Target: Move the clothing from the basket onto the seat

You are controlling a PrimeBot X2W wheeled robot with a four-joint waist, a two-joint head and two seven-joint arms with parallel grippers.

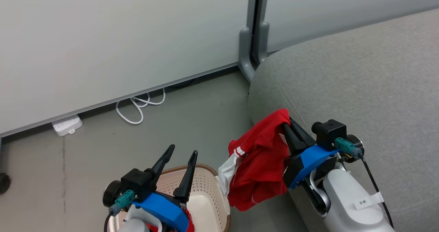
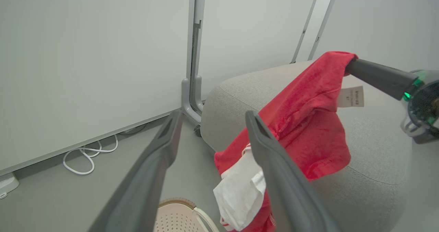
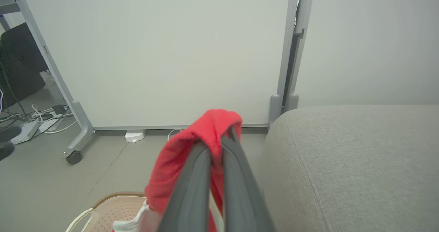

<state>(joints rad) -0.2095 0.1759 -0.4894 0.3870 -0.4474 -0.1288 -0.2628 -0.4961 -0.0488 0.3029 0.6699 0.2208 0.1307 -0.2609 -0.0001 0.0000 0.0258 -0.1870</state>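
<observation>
Mid-carry, the right gripper (image 1: 286, 124) was clamped on a red garment (image 1: 260, 163) hanging beside the corner of the seat (image 1: 360, 81), just beyond the basket (image 1: 209, 191), with the left gripper (image 1: 183, 151) wide and empty above the basket; next, the red garment likely needed swinging over the seat before release.

Soft, matt red knit cloth in the garment (image 1: 260, 163), faintly fuzzy, with smoother white trim and a papery white tag (image 2: 350, 96). Coarse-woven grey fabric on the seat (image 1: 360, 81), matt, seams stitched. Cream plastic in the basket (image 1: 205, 191), perforated, faint sheen, rim brown and woven-looking. Smooth, dark, matt plastic or rubber for the fingers (image 2: 274, 177). Blue mounts (image 1: 313, 158) of smooth plastic; forearm (image 1: 346, 197) a glossy white shell. Matt grey floor (image 1: 192, 115); smooth satin panels (image 1: 120, 36); glossy white cable (image 1: 137, 110).
</observation>
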